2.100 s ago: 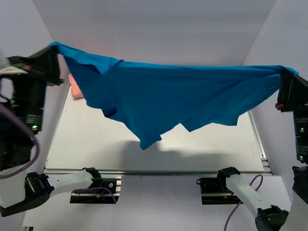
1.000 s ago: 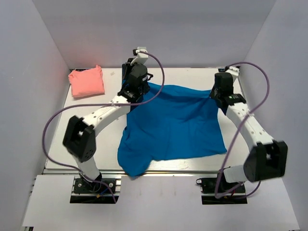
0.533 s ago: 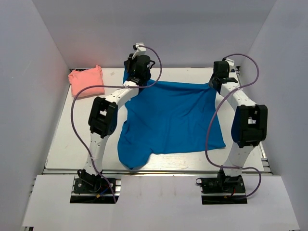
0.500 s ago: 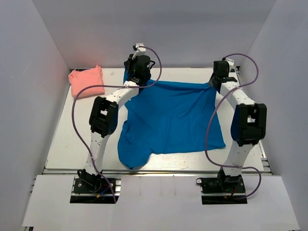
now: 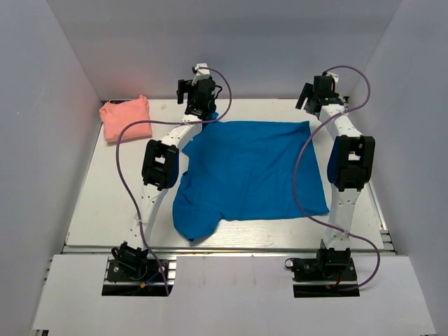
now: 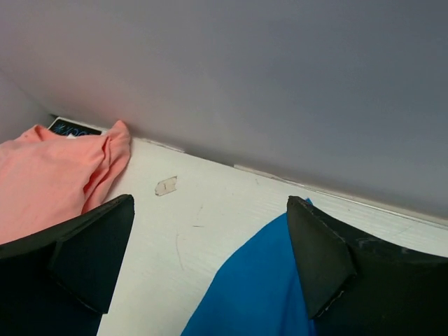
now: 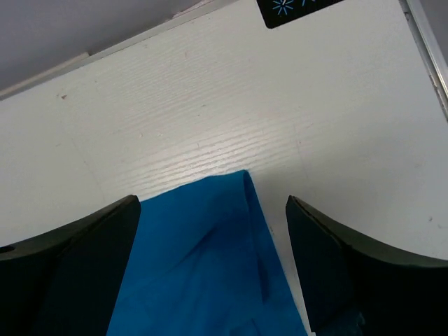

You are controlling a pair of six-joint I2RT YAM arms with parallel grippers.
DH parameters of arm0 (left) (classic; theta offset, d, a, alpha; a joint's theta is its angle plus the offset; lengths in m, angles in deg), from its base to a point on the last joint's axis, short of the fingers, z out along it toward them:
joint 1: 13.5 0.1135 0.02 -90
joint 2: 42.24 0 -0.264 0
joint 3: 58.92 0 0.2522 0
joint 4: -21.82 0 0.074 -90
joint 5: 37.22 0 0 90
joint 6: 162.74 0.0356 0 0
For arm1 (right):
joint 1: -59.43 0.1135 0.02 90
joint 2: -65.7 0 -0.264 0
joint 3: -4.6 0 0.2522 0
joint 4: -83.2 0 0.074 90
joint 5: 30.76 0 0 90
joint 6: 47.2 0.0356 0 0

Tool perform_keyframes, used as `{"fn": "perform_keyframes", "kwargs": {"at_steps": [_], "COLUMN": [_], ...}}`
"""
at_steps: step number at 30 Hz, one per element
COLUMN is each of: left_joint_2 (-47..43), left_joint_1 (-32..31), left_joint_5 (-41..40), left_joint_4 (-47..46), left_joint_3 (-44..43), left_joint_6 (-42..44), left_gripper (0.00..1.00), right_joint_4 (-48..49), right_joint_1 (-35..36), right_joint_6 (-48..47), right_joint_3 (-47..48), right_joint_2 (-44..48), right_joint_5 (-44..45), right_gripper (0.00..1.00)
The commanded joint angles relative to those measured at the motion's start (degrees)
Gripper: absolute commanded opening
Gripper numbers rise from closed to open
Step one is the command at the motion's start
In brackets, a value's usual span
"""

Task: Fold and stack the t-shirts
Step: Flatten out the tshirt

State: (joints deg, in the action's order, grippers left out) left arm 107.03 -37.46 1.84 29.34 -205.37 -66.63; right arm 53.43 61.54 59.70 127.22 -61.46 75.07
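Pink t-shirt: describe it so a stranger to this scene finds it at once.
Look at the white table and go to its far left corner. The pink t-shirt lies there as a small folded salmon bundle, unlike the larger blue t-shirt spread flat mid-table.

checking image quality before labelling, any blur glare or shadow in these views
top view: even light, sharp, blue shirt casts little shadow; left wrist view: fingers dark, detail lost, pink shirt clear; right wrist view: mild bright patch on table, no blur
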Motion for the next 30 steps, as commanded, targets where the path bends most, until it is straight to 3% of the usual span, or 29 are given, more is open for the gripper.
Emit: {"fn": "perform_keyframes", "kwargs": {"at_steps": [1, 3, 6, 8, 13, 18, 22, 24, 27, 30], "left_joint_2": [-5.8, -12.8, -23.4, -30.1, -52.1, -65.0, -67.4, -67.4, -66.1, -63.6], "left_joint_1": [0.8, 1.3, 1.3, 0.7, 0.7, 0.1, 0.1, 0.1, 0.7, 0.7], "left_joint_5": [5.1, 10.6, 13.1, 14.7, 22.7, 32.1, 42.5, 43.2, 47.6, 49.2], "left_joint_4": [8.8, 13.2, 27.6, 34.7, 38.1, 29.7, 23.1, 22.4, 19.5, 16.5], "left_joint_3": [-1.9, 1.0, 6.8, 18.1, 50.2, 69.2, 80.3, 82.0, 84.4, 85.0], "left_joint_6": [-4.0, -6.1, -13.5, -19.2, -27.8, -25.5, -22.9, -22.3, -22.3, -22.3], "left_gripper": [1.00, 1.00, 1.00, 1.00, 1.00, 1.00, 0.97, 0.80, 0.74, 0.61], "right_joint_4": [-7.0, -11.0, -12.8, -12.9, -8.8, -4.7, -1.2, -0.3, 1.3, 2.0], "right_joint_1": [-1.1, -1.2, -1.2, -1.3, -1.5, -1.3, -1.0, -0.9, -0.2, 0.5], "right_joint_6": [0.8, 2.2, 4.6, 7.6, 11.8, 11.4, 10.6, 10.0, 9.1, 9.0], "right_joint_3": [5.3, 1.5, -9.2, -17.8, -40.9, -52.3, -57.7, -59.1, -60.5, -60.9], "right_joint_2": [3.7, 7.8, 16.4, 24.2, 35.9, 45.2, 46.7, 47.1, 46.2, 43.8], "right_joint_5": [-1.6, -2.0, -4.1, -4.8, -9.6, -18.4, -20.7, -20.8, -21.8, -21.8], "right_gripper": [0.90, 0.90, 0.90, 0.90, 0.90, 0.90, 0.90, 0.90, 0.90, 0.90]}}
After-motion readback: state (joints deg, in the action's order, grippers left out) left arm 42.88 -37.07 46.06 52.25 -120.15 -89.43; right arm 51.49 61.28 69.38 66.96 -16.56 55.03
